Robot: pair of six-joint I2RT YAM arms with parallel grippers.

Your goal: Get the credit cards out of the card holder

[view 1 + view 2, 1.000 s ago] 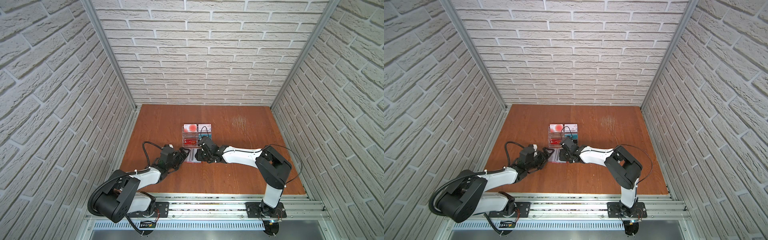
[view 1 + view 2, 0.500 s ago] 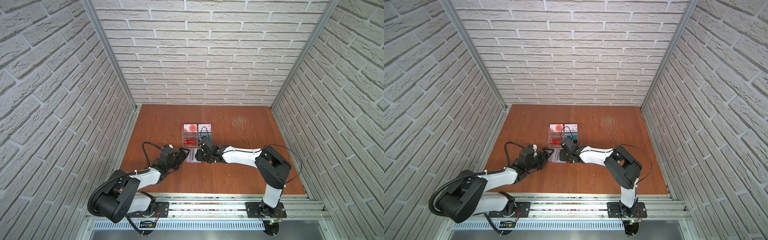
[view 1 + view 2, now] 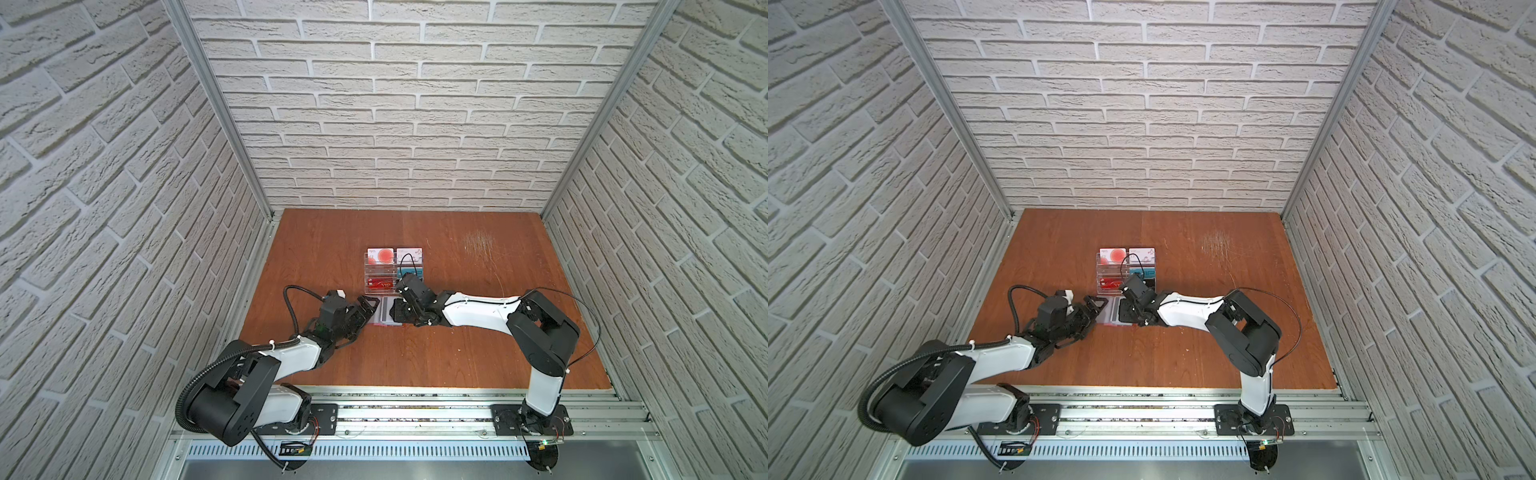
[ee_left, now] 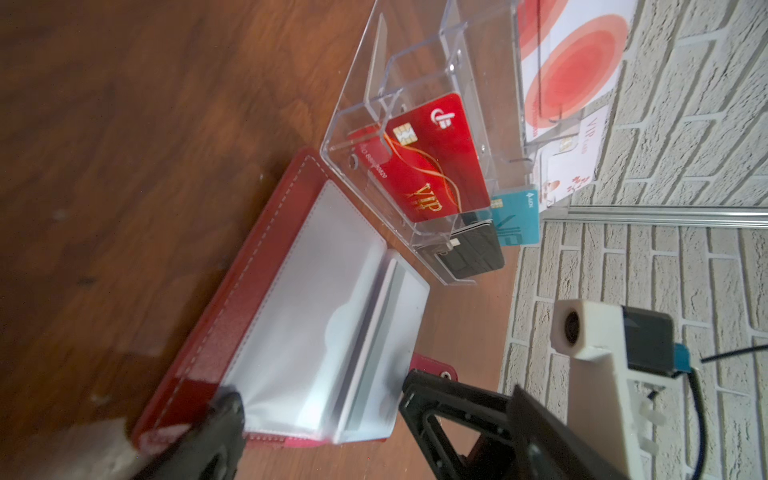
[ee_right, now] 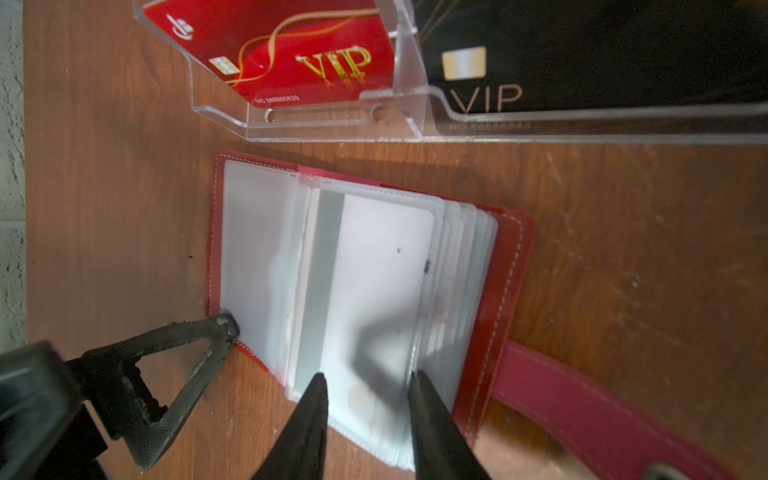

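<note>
Both arms are reaching to the card holder (image 5: 509, 266), which is lying open on the surface (image 5: 124, 187) just beside the clear rack (image 5: 415, 120). The left gripper (image 4: 322, 388) is standing wide apart, one fingertip (image 5: 222, 326) pressing a corner of the cover. The right gripper (image 5: 368, 380) is standing partly apart, its tips poised over a sleeved white card (image 5: 386, 257); whether they are touching it is unclear.

Both top views: high, distant, looking steeply down over the whole table (image 3: 457, 353). Wrist views: close and low, both sharing the card holder (image 4: 253, 257).
</note>
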